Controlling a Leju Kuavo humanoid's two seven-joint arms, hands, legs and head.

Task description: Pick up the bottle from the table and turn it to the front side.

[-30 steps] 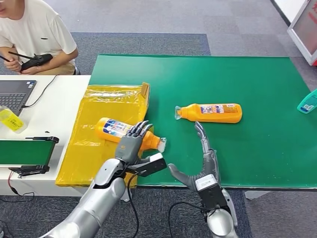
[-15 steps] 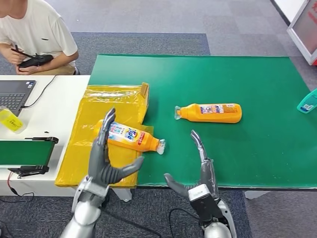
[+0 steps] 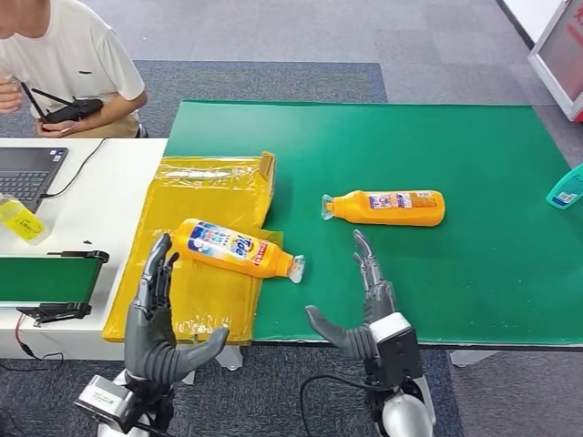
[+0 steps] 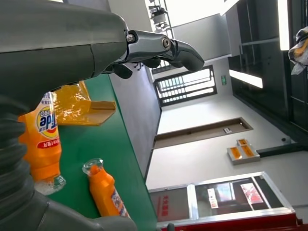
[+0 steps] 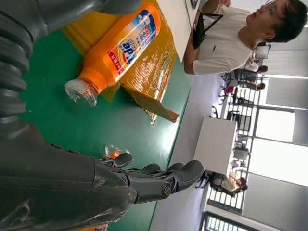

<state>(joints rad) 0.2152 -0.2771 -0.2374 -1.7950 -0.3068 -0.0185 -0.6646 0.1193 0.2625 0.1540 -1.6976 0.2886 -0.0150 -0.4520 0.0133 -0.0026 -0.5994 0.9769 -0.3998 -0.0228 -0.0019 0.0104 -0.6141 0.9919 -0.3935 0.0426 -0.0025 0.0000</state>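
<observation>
Head view: the bottle (image 3: 233,248) lies label-up on yellow-taped cardboard (cap end over the green tabletop (image 3: 413,137)). The left hand (image 3: 157,319) and right hand (image 3: 364,305) hover nearby, fingers spread, holding nothing. Left wrist view: 2 orange bottles lie side by side. Right wrist view: the labelled bottle faces up.

green table (image 3: 481,273) bears yellow-taped cardboard and orange bottles (image 3: 385,208).

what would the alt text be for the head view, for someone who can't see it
Two orange bottles lie on their sides on a green table: the near bottle on yellow-taped cardboard, the far bottle on bare green. The open left hand and right hand hover at the near edge, touching neither.
</observation>
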